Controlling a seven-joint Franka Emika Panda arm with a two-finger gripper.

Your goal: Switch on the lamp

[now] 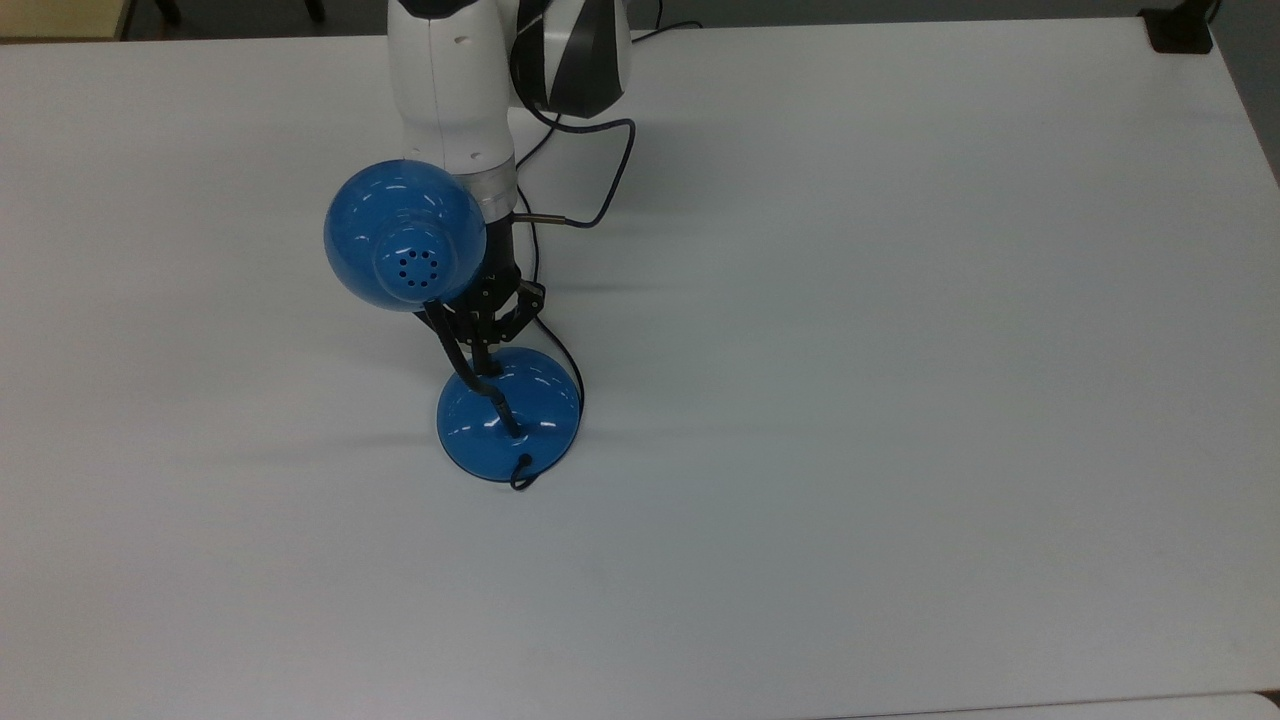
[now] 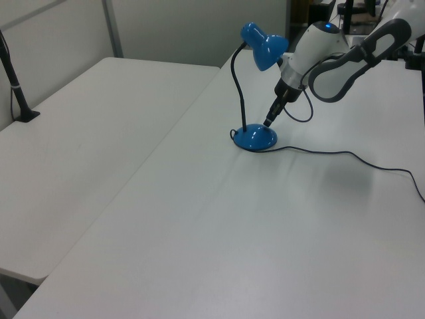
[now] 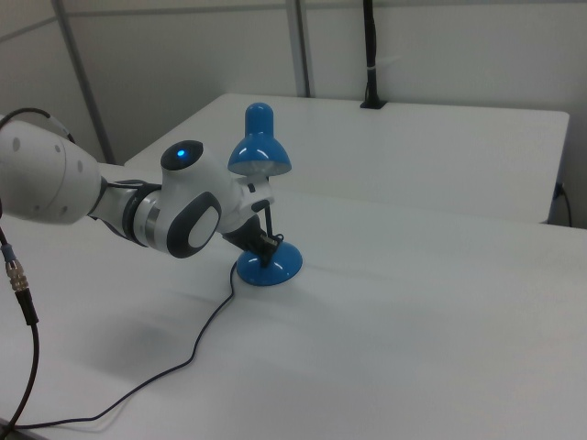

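Top view has the lamp [image 1: 508, 415] standing on the white counter [image 1: 900, 400], its round blue base near the middle-left, the black gooseneck rising to the domed shade [image 1: 405, 248] further up the top view. The end effector [image 1: 487, 358] comes down at a slant from the white arm, its tip at the rim of the base nearest the arm, right where the small black switch should sit; the tip covers that spot, so the switch itself cannot be made out. To do this step well, I judge the press should go straight down along the tool's own line, short and firm, so the light base does not slide or tip, and it should stay clear of the gooseneck just beside it. In the top view the linkages splay but the fingers run together to a narrow point, so they look closed or nearly so, holding nothing. Left view puts the tip [image 2: 267, 123] touching or just above the base; which, I cannot tell
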